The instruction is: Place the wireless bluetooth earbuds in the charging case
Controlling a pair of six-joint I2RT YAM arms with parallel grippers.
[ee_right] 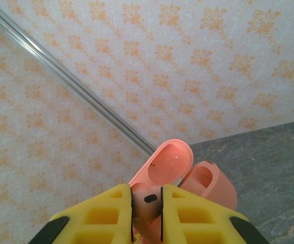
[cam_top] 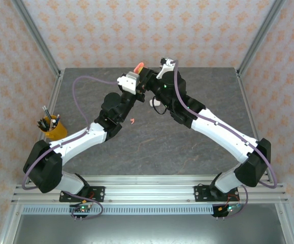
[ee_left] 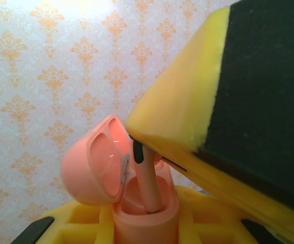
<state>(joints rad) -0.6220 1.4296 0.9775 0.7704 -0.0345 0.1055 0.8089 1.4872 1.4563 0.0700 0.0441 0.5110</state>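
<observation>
My left gripper [ee_left: 145, 226] is clamped on the salmon pink charging case [ee_left: 91, 168], holding it upright with the lid open so the well faces up. My right gripper [ee_right: 147, 211] pinches a pink earbud [ee_left: 148, 185] narrowly, its stem down and already entering that well.

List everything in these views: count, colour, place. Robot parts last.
Charging case: one, salmon pink, lid open, held up off the table in the left jaws.
Held earbud: one, salmon pink, in the right jaws, stem down in a well of the case.
Loose earbud: one, salmon pink, on the table beside the left arm.
White object: one, white, beneath the right arm's wrist; too hidden to identify.
Pen cup: one, yellow, pens inside, at the table's left edge.
Table: one, dark grey.
Left arm: one, white and black; jaws yellow, shut on the case.
Right arm: one, white and black; jaws yellow, shut on the earbud.
</observation>
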